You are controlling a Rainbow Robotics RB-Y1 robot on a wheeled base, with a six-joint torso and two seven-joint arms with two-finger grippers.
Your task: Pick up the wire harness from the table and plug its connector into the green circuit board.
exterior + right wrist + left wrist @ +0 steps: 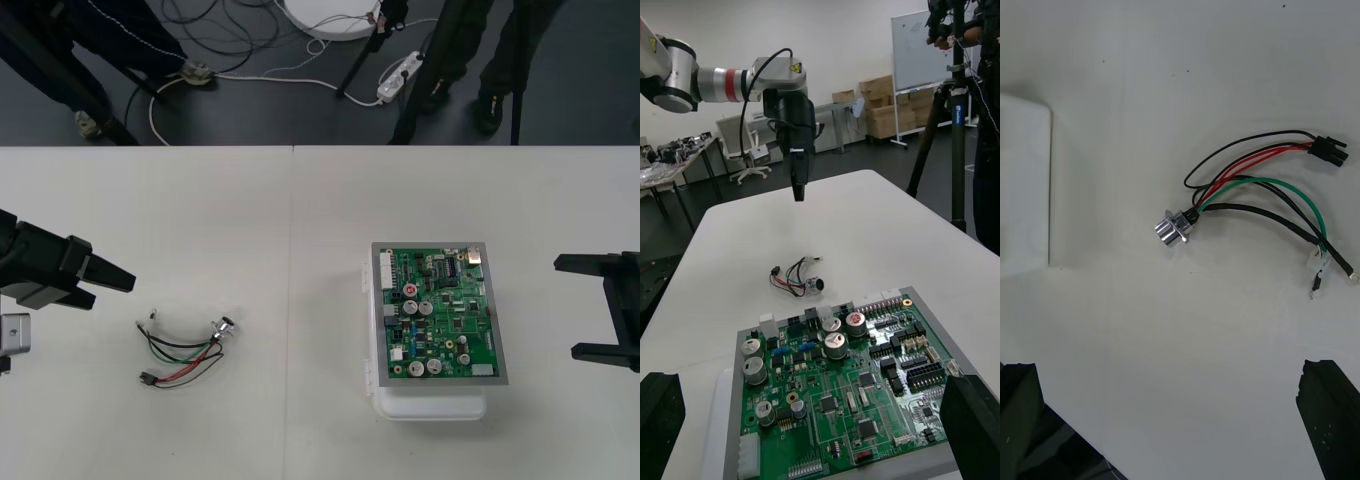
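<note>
The wire harness (185, 350) lies loose on the table, left of centre. Its round metal socket (1174, 229) points toward the board and its small black plug (1328, 150) lies at the other end of the red and thin black wires. My left gripper (112, 291) hovers open just left of the harness, its fingers (1330, 420) spread wide with nothing between them. The green circuit board (440, 315) sits on its white base (430, 405), right of centre. My right gripper (567, 307) waits open at the table's right side, facing the board (842, 382).
From the right wrist, the left gripper (797, 169) hangs above the table beyond the harness (797, 277). A corner of the white base (1022, 187) shows beside the socket. Bare table lies between harness and board.
</note>
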